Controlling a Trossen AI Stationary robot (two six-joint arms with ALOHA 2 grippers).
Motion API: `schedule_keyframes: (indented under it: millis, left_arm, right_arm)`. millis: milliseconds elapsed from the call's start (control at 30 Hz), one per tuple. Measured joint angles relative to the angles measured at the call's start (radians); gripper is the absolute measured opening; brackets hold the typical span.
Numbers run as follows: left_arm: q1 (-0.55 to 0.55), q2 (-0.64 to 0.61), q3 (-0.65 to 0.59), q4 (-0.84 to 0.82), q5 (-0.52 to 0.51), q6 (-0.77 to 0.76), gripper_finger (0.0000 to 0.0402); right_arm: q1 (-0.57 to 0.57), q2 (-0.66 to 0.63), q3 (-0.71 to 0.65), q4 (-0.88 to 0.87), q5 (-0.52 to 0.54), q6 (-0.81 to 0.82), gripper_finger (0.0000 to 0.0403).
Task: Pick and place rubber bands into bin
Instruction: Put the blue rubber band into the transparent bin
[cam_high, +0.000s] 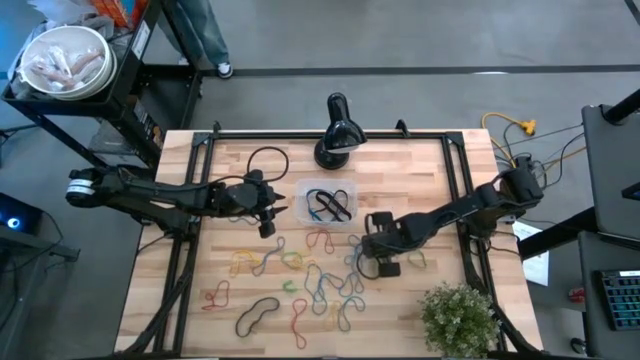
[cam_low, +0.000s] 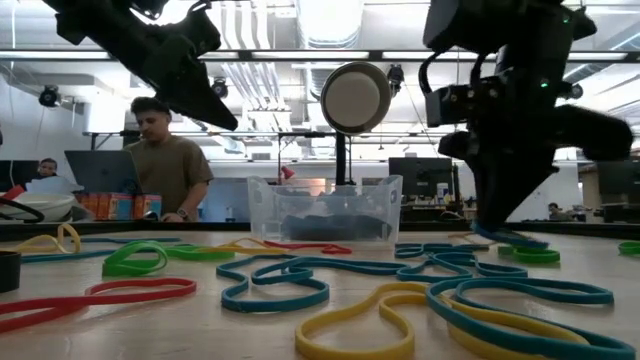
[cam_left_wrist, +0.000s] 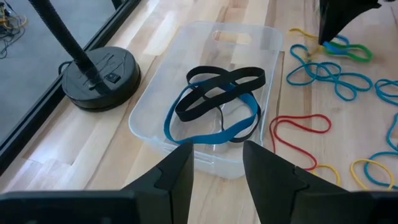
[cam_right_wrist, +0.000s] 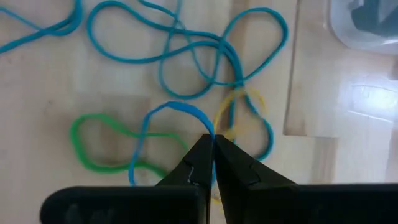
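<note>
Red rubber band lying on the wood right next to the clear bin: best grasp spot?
Grip the red rubber band on its long strand farthest from the clear plastic bin, coming straight down. It lies flat, and that strand has bare wood on both sides. Left gripper is part open.

The table (cam_high: 420, 180) is pale, smooth wooden planks with a slight sheen. The bin (cam_left_wrist: 155, 106) is clear glossy plastic. The rubber bands (cam_low: 270, 290) look matt and rubbery, the fingers (cam_left_wrist: 177, 177) matt black.

Black round-based lamp (cam_high: 338, 132) at the bench (cam_high: 240, 160) far edge, potted plant (cam_high: 459, 318) on its near right corner, white bowl (cam_high: 65, 58) on a cart beyond its left end
</note>
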Motion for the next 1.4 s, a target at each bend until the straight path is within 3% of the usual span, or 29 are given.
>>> schedule_keyframes:
  millis: [800, 1400]
  left_arm:
    - [0.000, 0.000, 0.000, -0.001, 0.001, 0.000, 0.0124]
    - [-0.001, 0.000, 0.000, -0.001, 0.002, 0.000, 0.0124]
  right_arm:
    - [-0.005, -0.013, -0.001, 0.030, 0.000, 0.002, 0.0010]
    - [-0.008, -0.013, -0.002, 0.041, -0.002, -0.005, 0.0073]
